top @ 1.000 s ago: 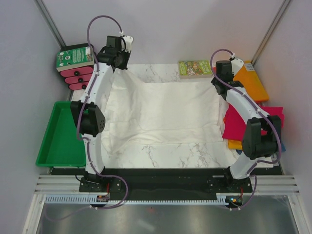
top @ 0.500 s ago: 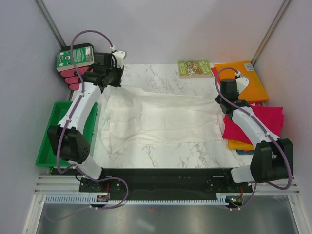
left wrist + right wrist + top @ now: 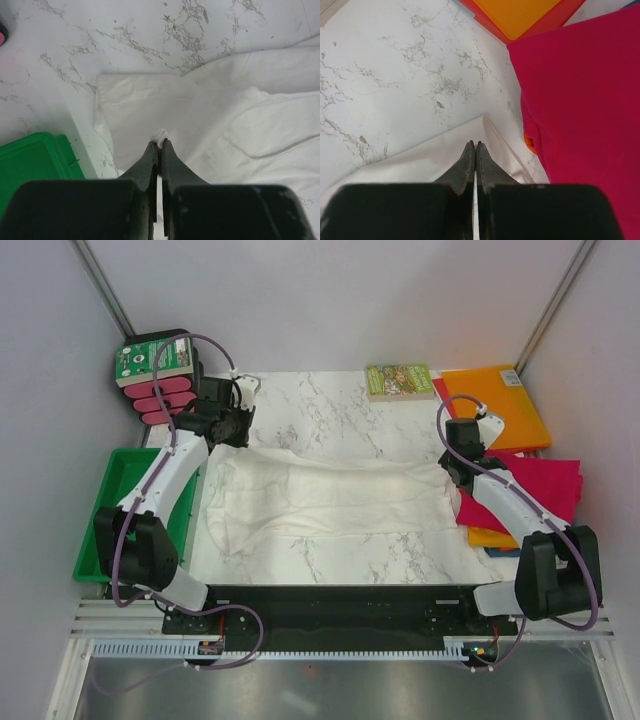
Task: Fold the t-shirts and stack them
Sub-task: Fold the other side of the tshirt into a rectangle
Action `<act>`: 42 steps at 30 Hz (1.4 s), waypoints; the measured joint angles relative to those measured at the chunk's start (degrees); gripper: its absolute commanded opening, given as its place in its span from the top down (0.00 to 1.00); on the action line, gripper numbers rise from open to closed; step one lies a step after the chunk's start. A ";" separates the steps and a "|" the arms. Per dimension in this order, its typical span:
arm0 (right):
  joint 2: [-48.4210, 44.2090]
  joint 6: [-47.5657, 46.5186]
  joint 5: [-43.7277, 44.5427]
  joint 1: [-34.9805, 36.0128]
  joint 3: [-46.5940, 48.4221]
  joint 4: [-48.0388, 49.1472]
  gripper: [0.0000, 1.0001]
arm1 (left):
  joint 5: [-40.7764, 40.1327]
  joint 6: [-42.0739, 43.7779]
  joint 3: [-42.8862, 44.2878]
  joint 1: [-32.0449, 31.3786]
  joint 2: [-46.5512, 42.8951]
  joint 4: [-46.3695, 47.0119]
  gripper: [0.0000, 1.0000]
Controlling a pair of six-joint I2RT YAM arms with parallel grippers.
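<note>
White shirt (image 3: 320, 502): thin, wrinkly cloth spread across the middle of the marble table (image 3: 330, 400). It makes a rough wide rectangle with soft rumpled folds. Its far edge runs in a nearly straight line between the two grippers. The near edge is uneven and sags at the left corner.

Left gripper (image 3: 230, 433): at the shirt's far left corner. In the left wrist view the black fingers (image 3: 150, 165) are pressed together on a small tuft of the white cloth (image 3: 161, 134), which pokes out just past the tips (image 3: 160, 146). Creases spread out from that pinch, and a flat doubled flap of cloth lies beyond it.

Right gripper (image 3: 450, 470): at the shirt's far right corner. In the right wrist view the tapered fingers (image 3: 465, 170) are closed with no gap, nipping the cloth (image 3: 420, 165) close to its pointed corner. The cloth is smoother here, with a layered edge to the right.

Magenta shirt (image 3: 525, 490): a flat, matte slab just right of the white shirt's right edge (image 3: 590, 100). It lies on an orange piece, with a sliver of blue at the near end. A bit of orange shows under its rim in the right wrist view.

Orange shirt (image 3: 497, 405): a smooth flat rectangle at the far right corner of the table, with a red strip showing along its left side (image 3: 520, 12).

Green tray (image 3: 115, 520): glossy plastic with shallow walls, off the table's left edge, close beside the left arm.

Small book (image 3: 399, 380): green cover, lying flat at the far edge of the table, apart from the cloth.
</note>
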 measured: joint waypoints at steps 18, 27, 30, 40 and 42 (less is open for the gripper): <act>5.31 -2.08 1.18 0.26 10.49 1.97 1.00 | -0.42 -0.46 -0.42 1.51 -0.61 1.90 0.98; 2.64 0.24 1.33 0.26 -3.06 1.36 1.00 | 0.04 -0.68 -7.26 1.51 -2.91 2.54 0.98; 2.78 0.28 1.33 0.26 -2.38 1.84 1.00 | 0.07 -0.70 -9.40 1.51 -5.03 2.40 0.98; 1.36 0.81 1.38 2.23 -2.69 3.23 1.00 | 1.70 -0.68 -14.03 1.51 -10.69 2.29 0.98; 0.15 1.38 1.27 2.58 -5.90 3.15 1.00 | 2.34 -0.68 -15.47 1.51 -10.69 1.73 0.98</act>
